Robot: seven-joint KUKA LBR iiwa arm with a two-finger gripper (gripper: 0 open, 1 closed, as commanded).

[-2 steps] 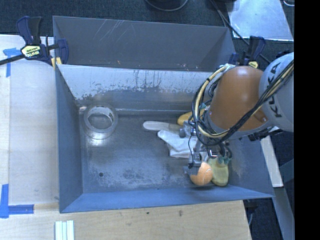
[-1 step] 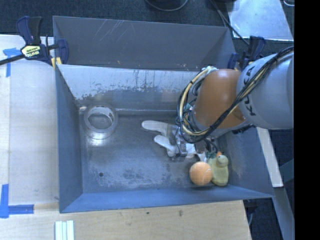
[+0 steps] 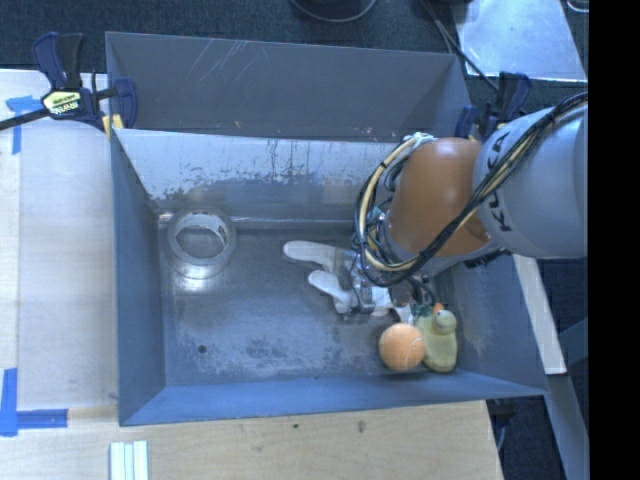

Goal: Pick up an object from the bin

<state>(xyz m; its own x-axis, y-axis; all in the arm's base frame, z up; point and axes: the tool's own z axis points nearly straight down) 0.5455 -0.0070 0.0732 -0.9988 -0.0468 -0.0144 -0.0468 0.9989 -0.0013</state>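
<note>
Jaws, spread or pressed together unclear, low over the bin floor; a nudge could roll the orange ball (image 3: 401, 348) nearby.

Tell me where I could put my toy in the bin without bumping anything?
The front left floor is bare, from the roll of clear tape down to the front wall and across to the orange ball. It is crowded on the right: gripper, ball and yellow-green toy animal sit close together.
</note>
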